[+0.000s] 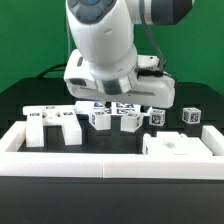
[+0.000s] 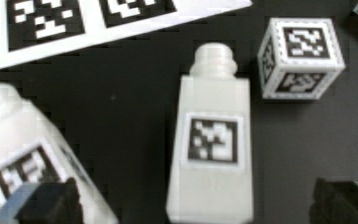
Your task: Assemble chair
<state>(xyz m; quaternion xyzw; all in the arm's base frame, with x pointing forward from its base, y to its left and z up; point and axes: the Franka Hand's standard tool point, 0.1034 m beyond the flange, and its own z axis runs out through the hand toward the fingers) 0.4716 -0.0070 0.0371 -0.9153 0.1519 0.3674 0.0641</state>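
Arm: upper centre of the exterior view. Bulky housing with a smooth, glossy white shell. The wrist points down at a slant over the middle of the table.
Claw: open wide and holding nothing. In the wrist view its dark fingertips stand on either side of the long post, with a gap to the post on both sides.
Table: flat, matte black surface.
Rail: long, low white bar across the lower part of the exterior view, turning back along the exterior view's left.
Marker board: thin, flat and white, printed with square black-and-white tags.
Chair parts: loose and unassembled, in a row across the middle of the exterior view, under and beside the claw.
Seat slab: lower right of the exterior view. Thick, blocky white plastic.
Bracket piece: the exterior view's left. White and pronged, with tags on top.
Long post: rectangular white bar lying flat, with a narrow peg at one end and one tag on its upper face.
Second post: lies beside the long post, not touching it. White, with tags on two visible faces.
Cube block: near the peg end of the long post, not touching it. Tags on three visible faces.
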